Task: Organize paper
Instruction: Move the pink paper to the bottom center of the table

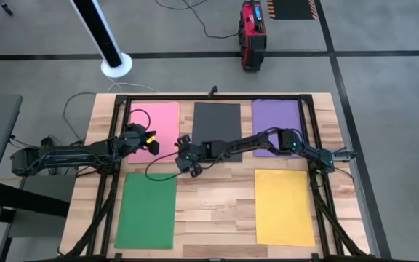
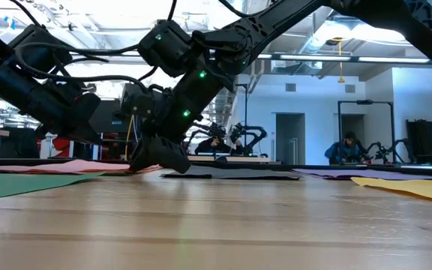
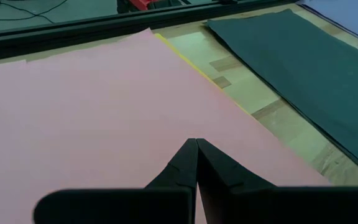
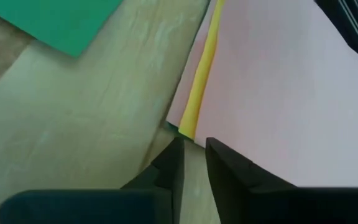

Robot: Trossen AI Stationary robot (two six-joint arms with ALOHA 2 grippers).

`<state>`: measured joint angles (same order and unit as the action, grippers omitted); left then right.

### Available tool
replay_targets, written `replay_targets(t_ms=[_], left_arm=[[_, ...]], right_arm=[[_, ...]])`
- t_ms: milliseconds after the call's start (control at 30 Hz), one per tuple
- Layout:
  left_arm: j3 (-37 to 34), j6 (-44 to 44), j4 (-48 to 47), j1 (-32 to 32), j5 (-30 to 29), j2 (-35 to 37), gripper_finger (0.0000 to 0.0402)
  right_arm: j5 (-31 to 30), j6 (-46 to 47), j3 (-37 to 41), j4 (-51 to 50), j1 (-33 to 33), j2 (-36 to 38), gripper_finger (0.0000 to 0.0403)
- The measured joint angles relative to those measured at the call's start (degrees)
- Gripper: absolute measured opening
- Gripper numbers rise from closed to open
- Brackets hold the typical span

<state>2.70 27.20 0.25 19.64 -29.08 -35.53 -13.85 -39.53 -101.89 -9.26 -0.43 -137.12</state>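
A pink sheet (image 1: 153, 129) lies flat at the table's far left, and a yellow sheet's edge (image 4: 199, 93) shows from under its right side. My left gripper (image 3: 196, 144) is shut, its tips above the pink sheet (image 3: 104, 112). My right gripper (image 4: 194, 149) stands narrowly open at the near right corner of this stack (image 4: 187, 130), low on the table (image 2: 163, 154). A dark grey sheet (image 1: 217, 125), a purple sheet (image 1: 276, 122), a green sheet (image 1: 146, 209) and a second yellow sheet (image 1: 284, 206) lie flat and apart. My left gripper holds its shut fingertips (image 3: 185, 155) above the pink sheet's top face (image 3: 194, 127), toward its near right part, slanting in from the table's left. The sheet lies flat on the table. My right gripper has its fingertips (image 4: 174, 152) at the stack's corner; I cannot tell whether they touch it.
A black frame (image 1: 217, 95) runs round the work area, with cables along the table's left side. Bare wood (image 1: 217, 211) lies between the green and yellow sheets. In the room behind, a person (image 2: 343, 146) sits at another robot.
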Motion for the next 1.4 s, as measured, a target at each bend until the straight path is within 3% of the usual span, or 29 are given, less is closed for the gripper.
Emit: replay_targets(t_ms=[800,933,1100,1400], left_arm=[[0.0,0.0,0.0,0.0,0.0,0.0,0.0000],[0.0,0.0,0.0,0.0,0.0,0.0,0.0000],[0.0,-0.4,0.0,0.0,0.0,0.0,0.0000],[0.0,-0.7,0.1,0.0,0.0,0.0,0.0000]], right_arm=[[2.8,-1.7,0.0,1.2,-1.0,0.0,0.0071],[5.2,-1.5,0.0,1.2,-1.2,0.0,0.0056],[5.2,-1.9,0.0,1.2,-1.2,0.0,0.0007],[5.1,-2.5,0.0,1.6,-0.8,0.0,0.0001]])
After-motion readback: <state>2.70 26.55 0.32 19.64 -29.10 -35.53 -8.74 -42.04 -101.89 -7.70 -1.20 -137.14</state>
